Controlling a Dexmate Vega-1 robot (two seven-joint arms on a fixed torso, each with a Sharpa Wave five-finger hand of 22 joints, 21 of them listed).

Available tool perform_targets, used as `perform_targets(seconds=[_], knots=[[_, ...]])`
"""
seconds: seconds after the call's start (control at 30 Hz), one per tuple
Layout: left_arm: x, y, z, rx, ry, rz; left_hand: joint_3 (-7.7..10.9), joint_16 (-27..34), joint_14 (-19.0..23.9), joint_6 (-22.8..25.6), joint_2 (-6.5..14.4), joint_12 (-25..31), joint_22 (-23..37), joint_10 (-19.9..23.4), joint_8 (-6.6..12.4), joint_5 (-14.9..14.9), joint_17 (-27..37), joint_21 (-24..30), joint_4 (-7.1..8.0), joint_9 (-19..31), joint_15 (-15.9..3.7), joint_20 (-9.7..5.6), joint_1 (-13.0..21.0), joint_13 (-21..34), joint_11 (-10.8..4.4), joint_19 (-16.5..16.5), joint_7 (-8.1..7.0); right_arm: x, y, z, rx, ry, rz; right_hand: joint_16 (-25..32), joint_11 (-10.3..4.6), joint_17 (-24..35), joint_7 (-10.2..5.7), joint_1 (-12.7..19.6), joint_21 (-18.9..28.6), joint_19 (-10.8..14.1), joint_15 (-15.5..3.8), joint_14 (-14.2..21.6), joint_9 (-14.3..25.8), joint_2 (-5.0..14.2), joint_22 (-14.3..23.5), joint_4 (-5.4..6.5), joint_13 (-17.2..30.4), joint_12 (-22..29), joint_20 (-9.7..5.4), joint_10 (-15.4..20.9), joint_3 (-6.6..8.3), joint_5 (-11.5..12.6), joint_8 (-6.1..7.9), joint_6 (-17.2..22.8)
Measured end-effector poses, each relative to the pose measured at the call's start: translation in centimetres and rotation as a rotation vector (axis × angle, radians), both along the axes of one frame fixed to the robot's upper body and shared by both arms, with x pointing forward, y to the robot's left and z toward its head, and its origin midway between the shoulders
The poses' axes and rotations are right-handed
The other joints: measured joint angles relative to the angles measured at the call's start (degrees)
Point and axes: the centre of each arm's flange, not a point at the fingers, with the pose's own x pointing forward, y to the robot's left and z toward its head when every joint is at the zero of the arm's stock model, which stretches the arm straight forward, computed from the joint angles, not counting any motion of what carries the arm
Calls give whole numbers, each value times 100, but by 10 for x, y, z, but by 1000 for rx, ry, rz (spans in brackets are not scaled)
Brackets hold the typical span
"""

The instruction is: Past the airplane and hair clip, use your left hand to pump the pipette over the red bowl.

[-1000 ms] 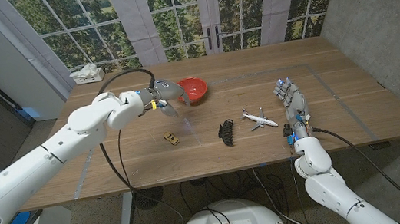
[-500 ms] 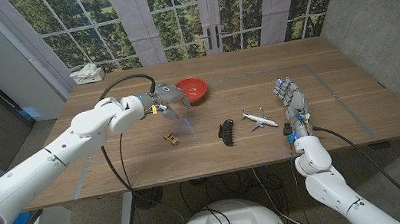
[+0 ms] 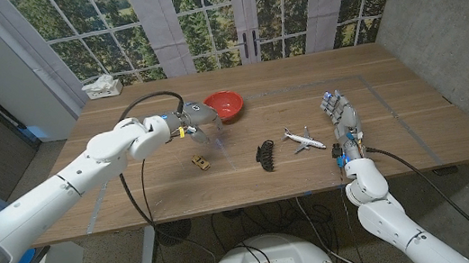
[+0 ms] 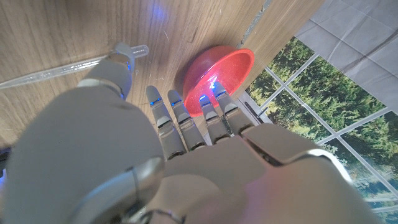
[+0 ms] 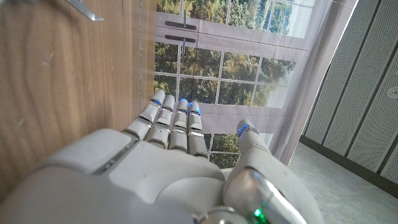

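Note:
My left hand (image 3: 197, 118) hovers just left of the red bowl (image 3: 225, 105) and is open above a clear pipette (image 3: 212, 142) lying on the table. The pipette's thin tip slants away from the bowl, toward the near side of the table. In the left wrist view the thumb of my left hand (image 4: 186, 155) is above the pipette (image 4: 62, 70) near its bulb, with the red bowl (image 4: 217, 70) beyond the fingertips. A black hair clip (image 3: 264, 154) and a white toy airplane (image 3: 304, 139) lie at mid-table. My right hand (image 3: 341, 115) stays at the right with fingers straight, holding nothing; it shows again in the right wrist view (image 5: 168, 162).
A small yellowish toy car (image 3: 200, 161) lies near the pipette's tip. A tissue box (image 3: 100, 86) stands at the table's far left corner. Windows run behind the wooden table (image 3: 415, 126).
My left hand has shifted slightly, still open above the pipette beside the bowl. The right hand has not moved.

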Motion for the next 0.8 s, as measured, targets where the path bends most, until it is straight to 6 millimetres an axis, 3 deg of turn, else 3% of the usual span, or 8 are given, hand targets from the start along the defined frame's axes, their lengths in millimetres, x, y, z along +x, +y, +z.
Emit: perform_targets(seconds=[0.8], knots=[[15, -1, -17, -26, -3, -28, -47, 0, 142, 214, 174, 50, -1, 195, 0, 0, 28, -22, 1, 1, 0, -62, 174, 0, -10, 144, -72, 4, 1, 3, -14, 1, -3, 0, 0, -1, 1, -55, -41, 0, 0, 0, 0, -55, 0, -31, 26, 22, 0, 82, -31, 0, 0, 40]])
